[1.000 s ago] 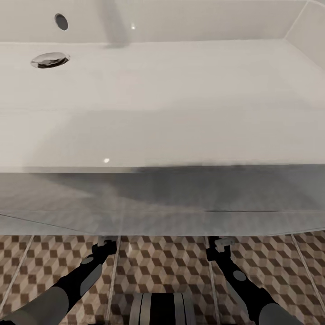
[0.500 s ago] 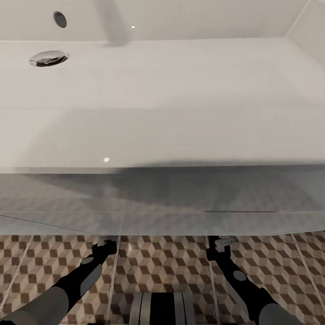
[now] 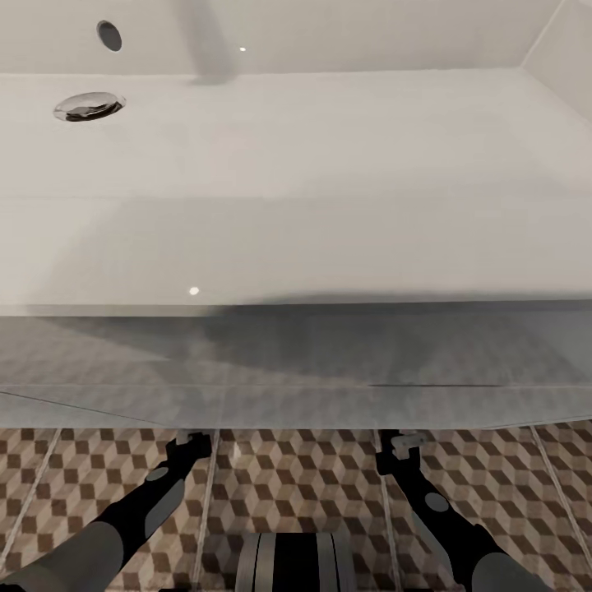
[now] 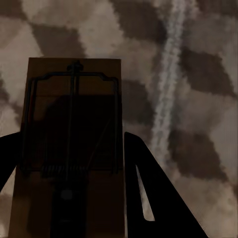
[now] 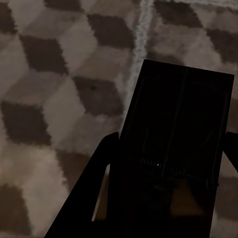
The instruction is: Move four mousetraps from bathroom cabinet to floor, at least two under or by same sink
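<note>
In the head view the wide white sink [image 3: 329, 164] with its chrome drain [image 3: 89, 106] spans the picture, above the cube-pattern bathroom floor [image 3: 296, 485]. Both arms reach down to the floor at the vanity's lower edge. The left gripper [image 3: 191, 444] looks open. In the left wrist view its fingers [image 4: 144, 188] flank a brown mousetrap [image 4: 74, 99] just over the tiles. The right gripper [image 3: 400, 444] is shut on a second mousetrap [image 5: 183, 109], which looks dark in shadow close above the floor [image 5: 59, 99]. The cabinet is out of view.
The grey-shaded vanity front [image 3: 296, 362] overhangs the grippers and hides the floor beyond them. My own base [image 3: 296, 563] shows at the bottom between the arms. Pale grout lines [image 3: 205, 510] cross the tiles.
The pale piece seen at the left gripper's tip earlier is gone, and its dark fingers now look spread. The right arm and the sink have not moved.
</note>
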### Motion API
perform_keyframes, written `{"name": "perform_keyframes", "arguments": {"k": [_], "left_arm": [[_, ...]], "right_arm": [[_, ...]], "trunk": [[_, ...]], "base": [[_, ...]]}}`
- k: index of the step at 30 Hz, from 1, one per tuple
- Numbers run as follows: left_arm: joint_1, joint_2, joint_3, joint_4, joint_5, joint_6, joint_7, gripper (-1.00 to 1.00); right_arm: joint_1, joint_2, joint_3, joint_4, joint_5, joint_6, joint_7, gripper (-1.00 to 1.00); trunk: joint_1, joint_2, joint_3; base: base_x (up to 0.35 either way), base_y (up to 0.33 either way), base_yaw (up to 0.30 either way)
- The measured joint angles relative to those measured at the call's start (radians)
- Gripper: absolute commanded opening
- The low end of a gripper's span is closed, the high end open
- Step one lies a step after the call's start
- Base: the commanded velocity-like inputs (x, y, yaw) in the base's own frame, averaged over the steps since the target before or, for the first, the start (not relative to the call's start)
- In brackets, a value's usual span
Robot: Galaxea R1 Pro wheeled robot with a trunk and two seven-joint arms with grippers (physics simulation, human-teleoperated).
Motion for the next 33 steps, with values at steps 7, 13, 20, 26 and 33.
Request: {"name": "perform_keyframes", "arguments": {"k": [7, 13, 20, 26, 33], "left_arm": [[0.0, 0.004, 0.014, -0.002, 0.003, -0.006, 0.001, -1.0], [0.0, -0.004, 0.018, 0.007, 0.001, -0.067, 0.004, -1.0], [0.0, 0.001, 0.022, 0.014, 0.004, -0.131, 0.004, -1.0], [0.0, -0.002, 0.063, 0.015, 0.024, -0.127, 0.005, -1.0], [0.0, 0.006, 0.078, 0.005, 0.025, -0.128, 0.006, -1.0]], "right_arm": [[0.0, 0.0, 0.0, 0.0, 0.0, 0.0, 0.0, -1.0], [0.0, 0.0, 0.0, 0.0, 0.001, 0.0, 0.0, -1.0], [0.0, 0.0, 0.0, 0.0, 0.002, 0.0, 0.0, -1.0], [0.0, 0.0, 0.0, 0.0, 0.002, 0.0, 0.0, -1.0], [0.0, 0.0, 0.001, 0.0, 0.002, 0.0, 0.0, -1.0]], "trunk": [[0.0, 0.0, 0.0], [0.0, 0.0, 0.0], [0.0, 0.0, 0.0], [0.0, 0.0, 0.0], [0.0, 0.0, 0.0]], "base": [[0.0, 0.0, 0.0], [0.0, 0.0, 0.0], [0.0, 0.0, 0.0], [0.0, 0.0, 0.0], [0.0, 0.0, 0.0]]}}
